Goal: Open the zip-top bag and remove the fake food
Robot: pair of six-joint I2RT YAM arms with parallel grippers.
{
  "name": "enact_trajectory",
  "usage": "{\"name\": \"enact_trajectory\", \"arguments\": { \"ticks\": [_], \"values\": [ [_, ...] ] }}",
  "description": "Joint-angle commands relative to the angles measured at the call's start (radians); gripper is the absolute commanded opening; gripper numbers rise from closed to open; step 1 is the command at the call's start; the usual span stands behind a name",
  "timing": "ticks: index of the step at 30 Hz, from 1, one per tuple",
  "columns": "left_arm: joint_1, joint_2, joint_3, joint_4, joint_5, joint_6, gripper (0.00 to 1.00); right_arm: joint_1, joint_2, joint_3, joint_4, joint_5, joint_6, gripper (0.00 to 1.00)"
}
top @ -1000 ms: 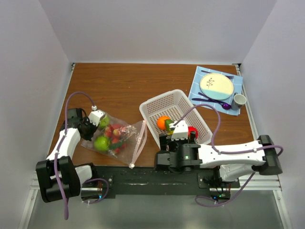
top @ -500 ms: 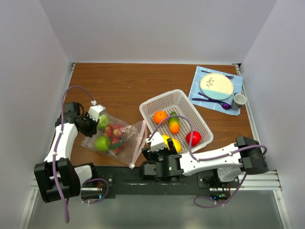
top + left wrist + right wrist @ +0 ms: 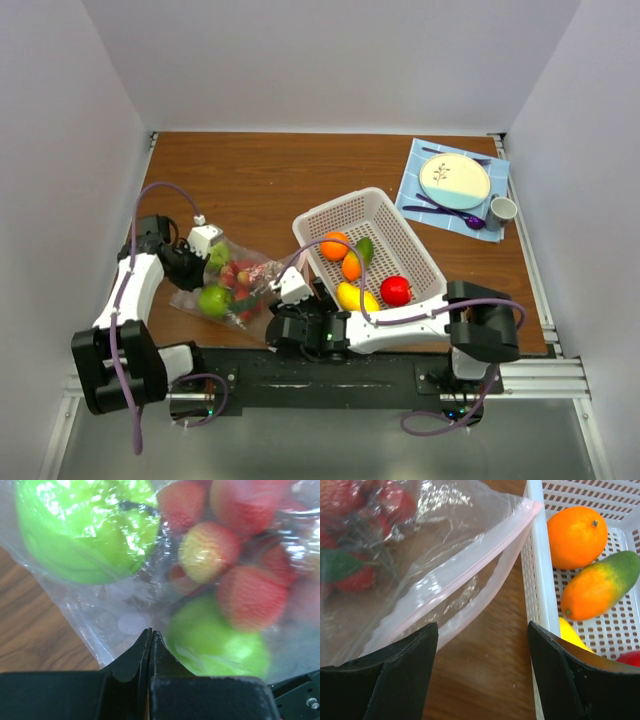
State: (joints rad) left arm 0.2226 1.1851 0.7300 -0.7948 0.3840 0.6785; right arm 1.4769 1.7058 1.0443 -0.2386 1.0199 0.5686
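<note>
The clear zip-top bag [image 3: 238, 285] lies on the wooden table, left of the white basket [image 3: 340, 205]. Fake food shows through its film: green apples [image 3: 85, 525], [image 3: 215, 640] and red fruits [image 3: 250, 597]. My left gripper [image 3: 151, 632] is shut, pinching the bag's film at its far-left end [image 3: 207, 255]. My right gripper [image 3: 481, 627] stands open low over bare wood, between the bag's pink zip strip [image 3: 470, 565] and the basket wall [image 3: 536, 555], touching neither. In the top view it [image 3: 297, 278] sits at the bag's mouth.
The basket holds an orange [image 3: 576, 536], an orange-green fruit [image 3: 600, 585], a yellow fruit [image 3: 357, 297] and a red apple [image 3: 396, 290]. At the back right a blue napkin carries a plate [image 3: 455, 180], a cup [image 3: 502, 209] and a purple spoon [image 3: 470, 222]. Walls close three sides.
My right arm has swung left from over the basket to the bag's mouth, its jaws narrowing somewhat. The basket's fruit is uncovered. The left gripper has stayed on the bag.
</note>
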Motion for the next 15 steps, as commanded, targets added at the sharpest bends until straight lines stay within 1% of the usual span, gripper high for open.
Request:
{"name": "enact_trajectory", "arguments": {
  "ticks": [1, 6, 11, 12, 15],
  "values": [
    [0.009, 0.057, 0.022, 0.046, -0.034, 0.026, 0.00, -0.046, 0.044, 0.039, 0.157, -0.046, -0.136, 0.75],
    [0.008, 0.102, 0.011, 0.111, -0.077, 0.026, 0.00, -0.063, 0.084, 0.063, 0.205, -0.072, -0.220, 0.75],
    [0.007, 0.151, 0.005, 0.176, -0.109, 0.016, 0.00, -0.064, 0.118, 0.086, 0.234, -0.122, -0.222, 0.74],
    [0.004, 0.171, 0.005, 0.187, -0.125, 0.013, 0.00, -0.063, 0.124, 0.092, 0.257, -0.157, -0.220, 0.75],
    [-0.003, 0.215, 0.012, 0.226, -0.155, 0.007, 0.00, -0.059, 0.146, 0.108, 0.292, -0.211, -0.220, 0.80]
  ]
}}
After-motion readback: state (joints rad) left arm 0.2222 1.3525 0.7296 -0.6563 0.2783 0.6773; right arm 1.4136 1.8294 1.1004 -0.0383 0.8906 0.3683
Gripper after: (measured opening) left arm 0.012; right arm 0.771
